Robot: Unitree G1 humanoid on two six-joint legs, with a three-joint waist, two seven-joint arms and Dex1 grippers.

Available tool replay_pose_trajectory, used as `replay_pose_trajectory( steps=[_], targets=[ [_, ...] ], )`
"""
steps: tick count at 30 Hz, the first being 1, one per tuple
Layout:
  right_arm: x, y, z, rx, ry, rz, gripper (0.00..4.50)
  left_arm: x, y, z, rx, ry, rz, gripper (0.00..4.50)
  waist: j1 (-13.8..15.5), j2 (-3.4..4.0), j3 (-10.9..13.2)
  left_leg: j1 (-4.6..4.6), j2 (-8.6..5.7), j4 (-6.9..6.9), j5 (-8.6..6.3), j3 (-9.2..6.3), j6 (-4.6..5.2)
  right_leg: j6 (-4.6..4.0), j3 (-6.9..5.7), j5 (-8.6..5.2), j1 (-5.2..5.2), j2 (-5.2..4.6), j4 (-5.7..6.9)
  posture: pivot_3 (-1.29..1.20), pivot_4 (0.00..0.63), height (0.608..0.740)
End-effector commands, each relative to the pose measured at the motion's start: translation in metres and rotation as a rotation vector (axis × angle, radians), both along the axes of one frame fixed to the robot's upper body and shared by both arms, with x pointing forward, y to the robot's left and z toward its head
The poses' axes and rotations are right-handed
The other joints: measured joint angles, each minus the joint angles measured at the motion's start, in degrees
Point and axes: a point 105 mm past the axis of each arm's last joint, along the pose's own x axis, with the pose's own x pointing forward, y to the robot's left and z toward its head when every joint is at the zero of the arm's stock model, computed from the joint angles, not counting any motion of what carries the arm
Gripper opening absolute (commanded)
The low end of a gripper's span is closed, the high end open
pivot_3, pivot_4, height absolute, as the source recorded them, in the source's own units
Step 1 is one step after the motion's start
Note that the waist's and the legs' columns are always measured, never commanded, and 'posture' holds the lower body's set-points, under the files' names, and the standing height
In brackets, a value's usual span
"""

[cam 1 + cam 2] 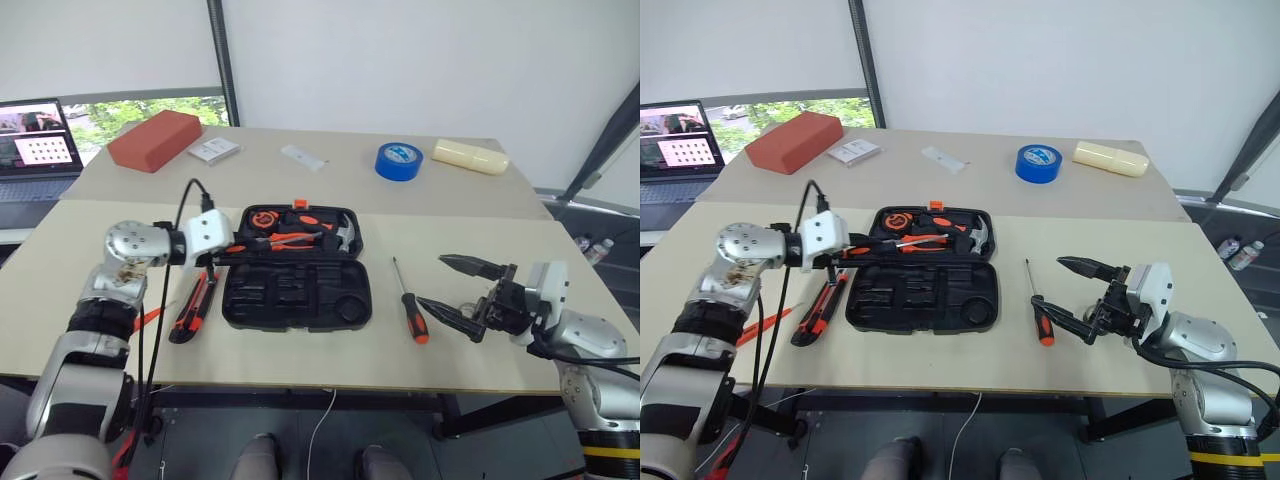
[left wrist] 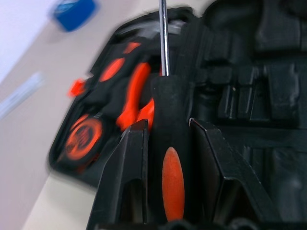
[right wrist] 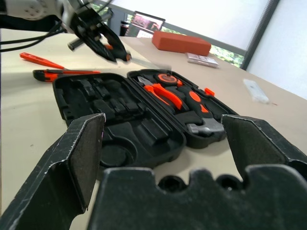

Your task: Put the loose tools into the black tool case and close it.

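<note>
Left wrist view showed the left gripper with its fingers clenched on the black-and-orange handle of a screwdriver, the shaft running out over the open case. In the head views that gripper hung at the case's left edge, the tool aimed rightward across the far half, where pliers and a hammer already sat in their slots. Holding it by the handle left the shaft free, probably so it could be laid into a slot.

The knife lay on the surface just left of the case, with the thin orange pen further left beside it. The second screwdriver lay to the right of the case, between it and the right gripper, whose fingers were spread wide with nothing between them, pointed toward the case; it looked placed to take that tool next. The near half of the case held bare slots, so most of the packing, and the closing, remained.
</note>
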Motion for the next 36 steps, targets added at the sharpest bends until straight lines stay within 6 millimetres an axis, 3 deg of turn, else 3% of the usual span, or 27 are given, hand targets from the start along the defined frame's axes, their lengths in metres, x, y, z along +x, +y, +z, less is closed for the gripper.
replay_pose_trajectory(
  steps=[1, 8, 12, 21, 23, 28, 31, 33, 34, 36],
  targets=[
    [-0.008, -0.002, 0.013, -0.003, -0.072, -0.025, 4.50, 0.007, -0.008, -0.005, 0.102, -0.038, -0.041, 0.86, -0.22, 0.00, 0.00, -0.02, 0.00, 0.00, -0.01, -0.01, 0.02, 0.00, 0.00, -0.01, -0.01, 0.01, 0.01, 0.00, 0.150, 0.740],
    [-0.013, -0.001, 0.011, 0.002, -0.071, -0.049, 4.50, 0.013, -0.020, -0.013, 0.117, -0.042, -0.053, 0.86, -0.37, 0.00, 0.01, -0.13, 0.00, 0.12, -0.02, -0.04, 0.04, 0.08, -0.02, -0.04, -0.06, 0.01, 0.05, 0.00, 0.150, 0.740],
    [-0.015, -0.001, 0.011, 0.004, -0.070, -0.056, 4.50, 0.006, -0.024, -0.021, 0.118, 0.007, -0.102, 0.86, -0.44, 0.00, 0.01, -0.13, 0.01, 0.18, -0.02, -0.05, 0.04, 0.22, -0.02, -0.10, -0.03, 0.01, 0.07, 0.00, 0.150, 0.740],
    [-0.014, 0.000, 0.011, 0.007, -0.069, -0.065, 4.50, 0.007, -0.011, -0.023, 0.109, 0.031, -0.043, 0.86, -0.48, 0.00, 0.01, -0.13, 0.02, 0.19, -0.02, -0.06, 0.05, 0.17, -0.02, -0.07, -0.03, 0.02, 0.09, 0.00, 0.150, 0.740],
    [-0.013, 0.001, 0.011, 0.008, -0.068, -0.063, 4.50, 0.007, -0.016, -0.019, 0.056, 0.032, -0.049, 1.87, -0.49, 0.00, 0.01, -0.13, 0.02, 0.19, -0.02, -0.06, 0.05, 0.17, -0.02, -0.07, -0.03, 0.02, 0.10, 0.00, 0.150, 0.740],
    [-0.013, 0.001, 0.011, 0.010, -0.063, -0.058, 4.50, 0.008, -0.019, 0.002, -0.058, -0.034, -0.062, 3.59, -0.44, 0.00, 0.01, -0.13, 0.02, 0.21, -0.01, -0.08, 0.05, 0.18, -0.02, -0.07, -0.03, 0.02, 0.13, 0.00, 0.150, 0.740],
    [-0.013, 0.001, 0.010, 0.012, -0.056, -0.057, 4.50, 0.010, -0.017, 0.023, -0.276, -0.005, -0.033, 3.59, -0.49, 0.00, 0.01, -0.13, 0.02, 0.21, -0.01, -0.08, 0.06, 0.16, -0.02, -0.07, -0.02, 0.03, 0.14, 0.00, 0.150, 0.740],
    [-0.013, 0.002, 0.009, 0.019, -0.050, -0.058, 4.50, 0.013, -0.012, 0.019, -0.384, 0.072, 0.036, 3.59, -0.49, 0.00, 0.00, -0.13, 0.03, 0.21, -0.01, -0.08, 0.06, 0.15, -0.03, -0.06, -0.02, 0.04, 0.15, 0.00, 0.150, 0.740],
    [-0.013, 0.003, 0.009, 0.021, -0.048, -0.058, 4.50, 0.014, -0.011, 0.015, -0.408, 0.098, 0.057, 3.01, -0.50, 0.00, 0.00, -0.12, 0.03, 0.21, 0.00, -0.09, 0.06, 0.15, -0.03, -0.06, -0.01, 0.04, 0.15, 0.00, 0.150, 0.740],
    [-0.013, 0.004, 0.008, 0.024, -0.046, -0.059, 4.50, 0.015, -0.014, 0.005, -0.445, 0.145, 0.097, 2.41, -0.53, 0.02, -0.01, -0.11, 0.03, 0.21, 0.00, -0.09, 0.07, 0.16, -0.02, -0.06, 0.00, 0.04, 0.15, 0.00, 0.150, 0.740]
  ],
)
